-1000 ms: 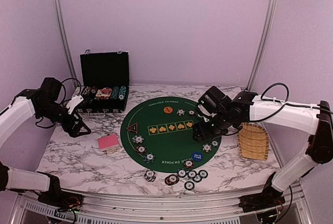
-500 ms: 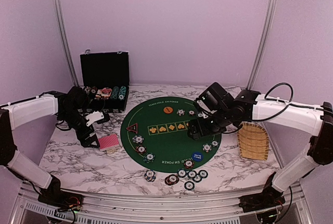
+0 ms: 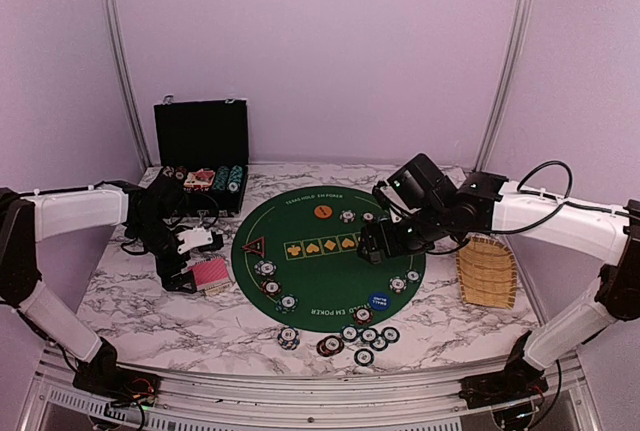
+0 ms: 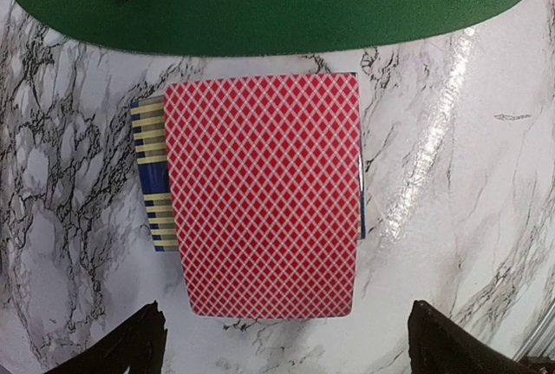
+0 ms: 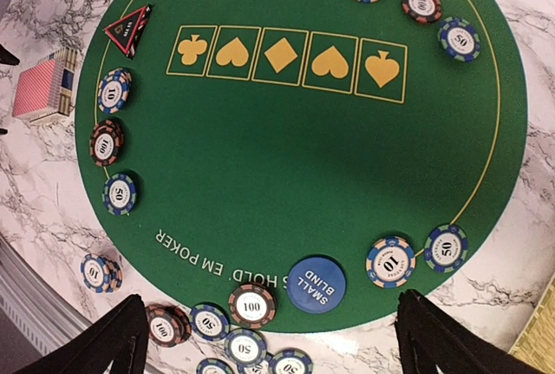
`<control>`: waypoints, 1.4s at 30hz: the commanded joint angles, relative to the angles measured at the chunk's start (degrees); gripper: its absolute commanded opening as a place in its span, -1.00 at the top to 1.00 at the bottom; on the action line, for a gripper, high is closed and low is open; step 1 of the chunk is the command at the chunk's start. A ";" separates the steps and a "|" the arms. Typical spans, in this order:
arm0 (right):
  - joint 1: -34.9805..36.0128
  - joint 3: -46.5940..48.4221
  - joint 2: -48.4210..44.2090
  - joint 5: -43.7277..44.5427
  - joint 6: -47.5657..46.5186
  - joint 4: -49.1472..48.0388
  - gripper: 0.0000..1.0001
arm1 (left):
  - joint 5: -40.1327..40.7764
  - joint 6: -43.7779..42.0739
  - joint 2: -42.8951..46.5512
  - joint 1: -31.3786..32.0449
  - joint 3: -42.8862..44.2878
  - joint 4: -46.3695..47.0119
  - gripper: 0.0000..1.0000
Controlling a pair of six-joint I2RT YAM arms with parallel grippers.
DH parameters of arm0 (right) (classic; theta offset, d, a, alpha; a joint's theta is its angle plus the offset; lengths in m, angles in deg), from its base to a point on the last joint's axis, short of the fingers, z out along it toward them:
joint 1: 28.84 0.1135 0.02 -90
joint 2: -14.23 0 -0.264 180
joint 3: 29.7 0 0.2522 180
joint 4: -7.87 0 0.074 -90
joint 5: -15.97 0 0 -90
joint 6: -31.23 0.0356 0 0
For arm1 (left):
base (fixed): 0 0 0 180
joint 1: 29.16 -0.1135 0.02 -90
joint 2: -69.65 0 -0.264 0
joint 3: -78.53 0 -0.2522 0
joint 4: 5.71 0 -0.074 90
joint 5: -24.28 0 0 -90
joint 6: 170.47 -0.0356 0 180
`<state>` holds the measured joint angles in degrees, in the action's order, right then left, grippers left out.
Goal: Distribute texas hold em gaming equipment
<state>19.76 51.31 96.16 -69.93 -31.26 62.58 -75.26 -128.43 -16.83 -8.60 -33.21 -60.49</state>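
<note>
A red-backed card deck (image 3: 210, 274) lies on the marble left of the round green mat (image 3: 330, 269). In the left wrist view the deck (image 4: 264, 196) sits on a blue-and-yellow striped piece (image 4: 152, 174). My left gripper (image 3: 185, 273) hovers over the deck, open and empty (image 4: 286, 348). My right gripper (image 3: 385, 247) hangs open and empty above the mat (image 5: 273, 339). Poker chips (image 5: 390, 261) ring the mat, and more chips (image 3: 360, 336) lie on the marble in front of it. The mat also holds the blue small-blind button (image 5: 315, 284), the orange button (image 3: 322, 211) and the triangular marker (image 5: 128, 29).
The open black chip case (image 3: 200, 151) stands at the back left with chips and cards inside. A woven wicker basket (image 3: 487, 271) lies right of the mat, under the right arm. Metal frame posts rise at the back corners.
My left arm has come down to hover over the card deck. My right gripper has shifted slightly left and back over the mat.
</note>
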 commanded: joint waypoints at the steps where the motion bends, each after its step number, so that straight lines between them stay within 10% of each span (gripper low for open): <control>1: 0.44 0.08 -1.85 -0.26 0.70 -0.96 -0.95 | 1.34 -0.95 -1.75 0.66 1.15 0.62 -0.98; 42: 0.41 -0.23 -2.57 -0.09 1.07 0.23 -0.95 | 7.29 -0.84 -10.88 2.39 2.51 5.36 -0.98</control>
<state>19.76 50.85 94.79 -70.07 -30.93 62.67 -69.10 -128.43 -26.36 -6.44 -31.29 -55.96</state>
